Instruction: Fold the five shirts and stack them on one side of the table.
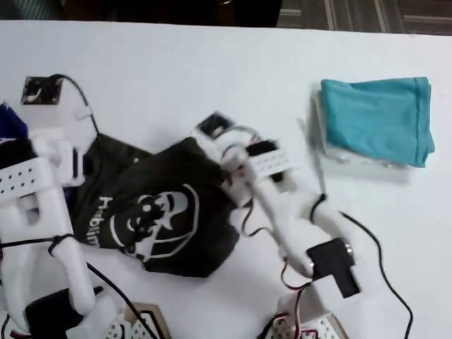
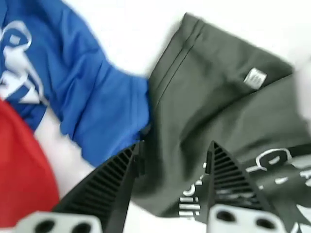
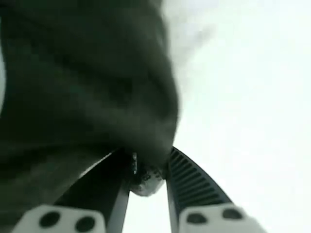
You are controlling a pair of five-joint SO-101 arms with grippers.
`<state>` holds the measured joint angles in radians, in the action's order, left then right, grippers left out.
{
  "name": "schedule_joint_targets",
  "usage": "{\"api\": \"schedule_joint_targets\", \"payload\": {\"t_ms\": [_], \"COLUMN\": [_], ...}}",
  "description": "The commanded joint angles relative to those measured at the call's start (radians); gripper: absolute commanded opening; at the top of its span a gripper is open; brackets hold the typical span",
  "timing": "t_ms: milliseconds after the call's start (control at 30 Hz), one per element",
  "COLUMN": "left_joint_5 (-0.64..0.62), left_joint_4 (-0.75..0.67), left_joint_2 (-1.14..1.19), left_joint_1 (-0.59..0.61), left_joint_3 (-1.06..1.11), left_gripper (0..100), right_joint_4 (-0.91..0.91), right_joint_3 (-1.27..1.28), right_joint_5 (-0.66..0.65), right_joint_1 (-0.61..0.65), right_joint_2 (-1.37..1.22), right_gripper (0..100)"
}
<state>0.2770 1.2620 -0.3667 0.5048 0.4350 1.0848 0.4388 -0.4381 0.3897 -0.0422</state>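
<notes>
From the left wrist view, the left gripper [image 2: 176, 144] has its black ribbed jaws apart, one on each side of the hemmed edge of the black cotton shirt with a white skull print [image 2: 218, 111], and the cloth lies flat beneath them. Just beside that hem is a crumpled royal-blue shirt with white lettering [image 2: 97, 107]. A red cloth [image 2: 19, 165] lies past the blue shirt. The high view adds the layout of the white table [image 1: 176, 70], with the blue shirt as a sliver at the 9 o'clock edge.

From the right wrist view, the right gripper [image 3: 150, 162] is clamped on a bunched fold of the black shirt, which hangs heavily over the jaws.

From above, the left arm [image 1: 35, 212] rises from the near 7 o'clock corner and bends in toward the shirt's 10 o'clock corner. The right arm [image 1: 296, 219] stretches from 5 o'clock to the shirt's 2 o'clock edge. The black shirt lies half-spread and rumpled just left of the table's centre.

Farther off at 2 o'clock, well apart from both arms, a folded teal shirt [image 1: 378, 120] sits on a pale layer I cannot identify.
</notes>
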Motion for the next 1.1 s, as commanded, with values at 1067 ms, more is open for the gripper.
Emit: {"api": "schedule_joint_targets", "payload": {"t_ms": [1067], "left_joint_5": [-0.120], "left_joint_4": [0.474], "left_joint_2": [1.306], "left_joint_1": [-0.318], "left_joint_3": [-1.495], "left_gripper": [22], "right_joint_4": [0.679], "right_joint_3": [-0.856], "right_joint_5": [-0.064], "right_joint_1": [-0.340], "right_joint_2": [0.114], "right_gripper": [20.6]}}
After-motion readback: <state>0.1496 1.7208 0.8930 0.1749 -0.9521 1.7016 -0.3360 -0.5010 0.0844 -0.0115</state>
